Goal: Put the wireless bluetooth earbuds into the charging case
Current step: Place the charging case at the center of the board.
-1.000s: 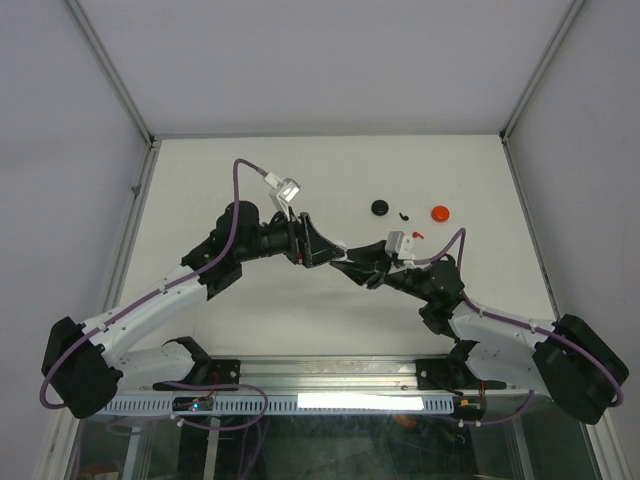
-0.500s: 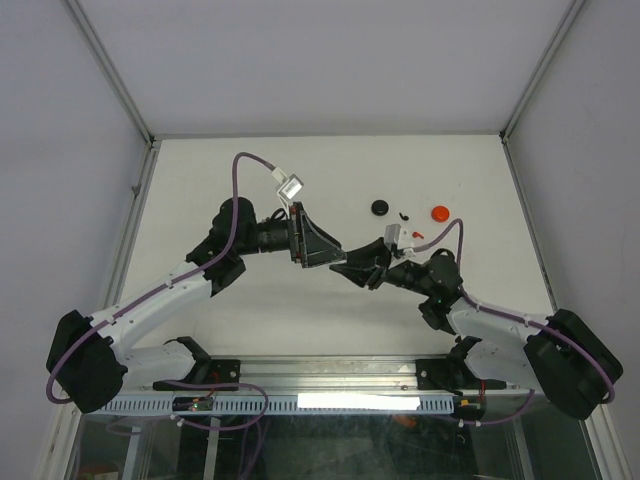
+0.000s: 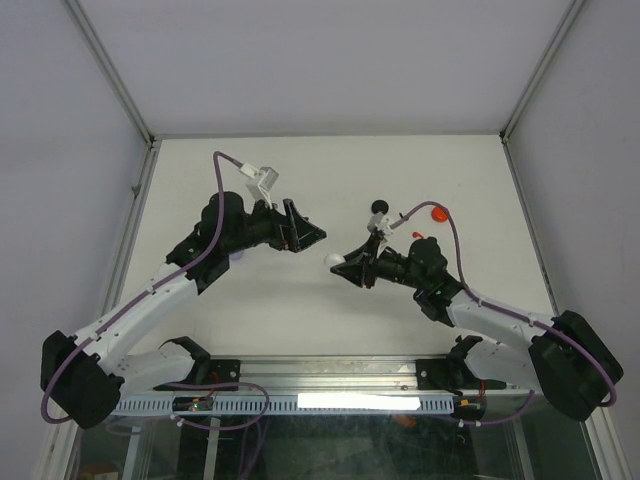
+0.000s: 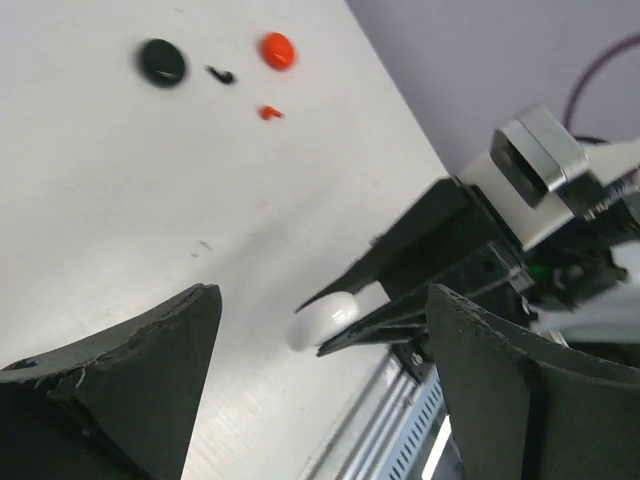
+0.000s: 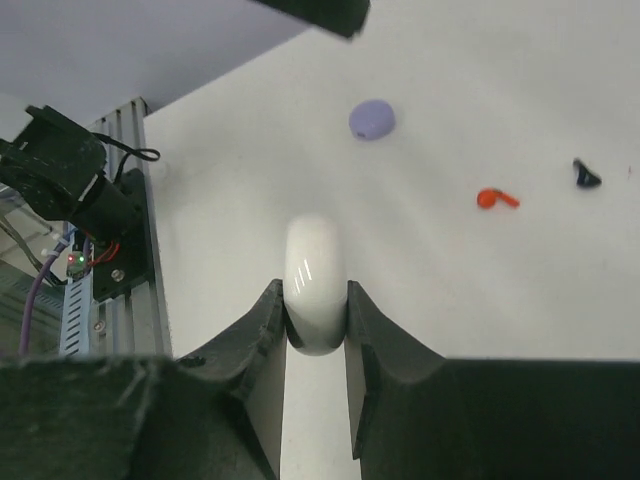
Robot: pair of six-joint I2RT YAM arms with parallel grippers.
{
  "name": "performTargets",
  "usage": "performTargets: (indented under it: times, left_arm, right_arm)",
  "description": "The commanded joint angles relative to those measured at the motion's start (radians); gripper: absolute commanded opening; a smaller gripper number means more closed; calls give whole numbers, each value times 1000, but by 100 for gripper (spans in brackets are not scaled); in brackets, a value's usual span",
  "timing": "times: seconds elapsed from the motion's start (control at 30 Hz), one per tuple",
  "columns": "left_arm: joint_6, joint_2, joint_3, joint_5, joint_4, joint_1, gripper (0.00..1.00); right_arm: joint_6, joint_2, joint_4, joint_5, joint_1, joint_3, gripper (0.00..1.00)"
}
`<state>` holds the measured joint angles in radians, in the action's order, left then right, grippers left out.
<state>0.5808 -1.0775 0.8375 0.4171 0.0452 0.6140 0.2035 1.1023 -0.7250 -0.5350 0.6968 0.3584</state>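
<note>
Start at the near side of the table (image 3: 300, 165). Find the right gripper (image 3: 346, 268) first, right of centre, pointing left. Read its fingers (image 5: 262, 325) as clamped on a white case (image 5: 316, 270), pinched edge-on across the narrow dimension, rounded end projecting past the fingertips. Confirm in the left wrist view: same white case between the same two black fingers.

Move slightly farther and to the left for the left gripper (image 3: 315, 236), pointing right toward the white case, near but not touching. Read its fingers (image 4: 130, 385) as spread wide, nothing between them.

Check the right wrist view for a lavender case (image 5: 372, 119), flat on the table beyond the white case, on the left arm's side, apart from both grippers.

Continue farther, right of centre. Locate a red earbud (image 4: 268, 112) and, just beyond, a black earbud (image 4: 221, 74), both loose on bare table, outside every case, touched by neither gripper.

Finish at the far end of the group: black case (image 3: 380, 207) just left of the black earbud, red case (image 3: 439, 212) to the right, both flat on the table. Treat lid state of these two as indeterminate at this size.
</note>
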Motion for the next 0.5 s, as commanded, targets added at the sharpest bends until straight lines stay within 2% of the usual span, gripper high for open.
performTargets:
  times: [0.0,0.13,0.23,0.47]
  left_arm:
    - [-152,56,83,-326,223,-43,88]
    - [-238,76,106,-481,281,-84,98]
    - [-296,79,107,-585,281,-109,99]
    - [-370,81,130,-628,282,-165,99]
  right_arm:
    - [48,-3,264,58,-3,72,0]
    - [104,56,382,39,3,93,0]
    - [137,129,441,40,26,117,0]
    - [204,357,447,36,134,211,2]
